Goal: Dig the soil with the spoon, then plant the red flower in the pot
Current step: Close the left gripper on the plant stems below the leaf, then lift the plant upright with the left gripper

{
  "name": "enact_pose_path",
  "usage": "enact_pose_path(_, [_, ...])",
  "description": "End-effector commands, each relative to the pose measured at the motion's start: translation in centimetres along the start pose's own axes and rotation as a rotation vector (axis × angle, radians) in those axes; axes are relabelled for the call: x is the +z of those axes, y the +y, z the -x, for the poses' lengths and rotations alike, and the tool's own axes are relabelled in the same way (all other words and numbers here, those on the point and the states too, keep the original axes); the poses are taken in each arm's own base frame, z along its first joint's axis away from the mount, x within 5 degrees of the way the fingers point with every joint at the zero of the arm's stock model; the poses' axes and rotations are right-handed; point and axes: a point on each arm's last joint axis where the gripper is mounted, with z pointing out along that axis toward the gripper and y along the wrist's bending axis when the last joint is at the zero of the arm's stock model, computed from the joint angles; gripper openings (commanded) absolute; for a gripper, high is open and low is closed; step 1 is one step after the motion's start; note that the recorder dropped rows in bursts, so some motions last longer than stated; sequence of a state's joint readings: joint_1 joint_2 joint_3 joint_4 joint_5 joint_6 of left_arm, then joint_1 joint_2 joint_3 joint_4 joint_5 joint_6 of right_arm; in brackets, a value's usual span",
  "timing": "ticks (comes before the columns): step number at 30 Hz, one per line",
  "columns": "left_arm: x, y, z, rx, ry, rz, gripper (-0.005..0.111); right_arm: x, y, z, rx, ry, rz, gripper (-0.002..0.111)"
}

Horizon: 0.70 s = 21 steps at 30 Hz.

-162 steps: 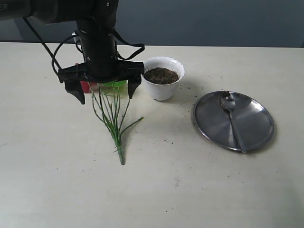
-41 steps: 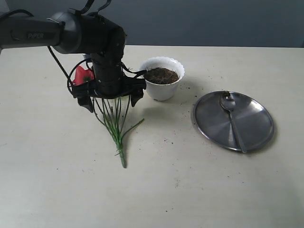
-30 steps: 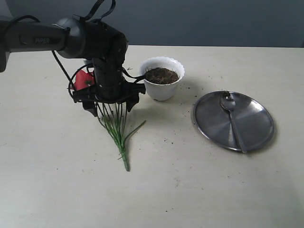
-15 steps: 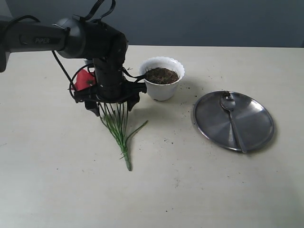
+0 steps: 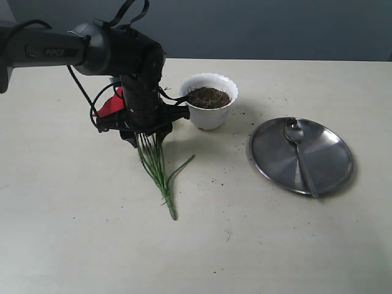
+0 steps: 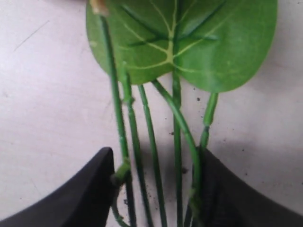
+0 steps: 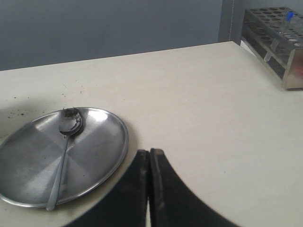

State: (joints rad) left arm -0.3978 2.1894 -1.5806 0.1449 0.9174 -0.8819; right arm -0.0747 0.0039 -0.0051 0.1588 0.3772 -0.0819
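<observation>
Cannot tell if clamped on or merely flanking the flower (image 6: 189,42) stems with the left gripper (image 5: 147,136); might catch few strands, then drop it short of the pot (image 5: 210,116).

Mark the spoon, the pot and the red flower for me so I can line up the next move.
spoon (image 5: 303,165), exterior view, middle of its thin handle.
pot (image 5: 209,118), exterior view, white outer wall below the scalloped rim.
red flower (image 5: 157,166), exterior view, middle of its green stem bundle.
</observation>
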Motion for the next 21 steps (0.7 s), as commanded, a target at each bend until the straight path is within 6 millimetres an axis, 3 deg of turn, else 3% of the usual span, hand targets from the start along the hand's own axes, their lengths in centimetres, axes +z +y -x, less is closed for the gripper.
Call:
enact_pose_path(1, [0.3, -0.1, -0.2, -0.010, 0.008, -0.008, 0.035, 0.0, 0.0, 0.0, -0.004, -0.012, -0.005, -0.001])
enact_pose_path(9, [0.8, -0.3, -0.2, -0.011, 0.007, -0.015, 0.016, 0.0, 0.0, 0.0, -0.004, -0.013, -0.005, -0.001])
enact_pose_path(18, [3.1, -0.5, -1.1, -0.038, 0.093, -0.011, 0.015, 0.0, 0.0, 0.0, -0.004, -0.013, -0.005, -0.001])
enact_pose_path(21, [3.2, -0.6, -1.1, -0.025, 0.087, -0.015, 0.008, 0.0, 0.0, 0.0, -0.004, -0.013, -0.005, -0.001])
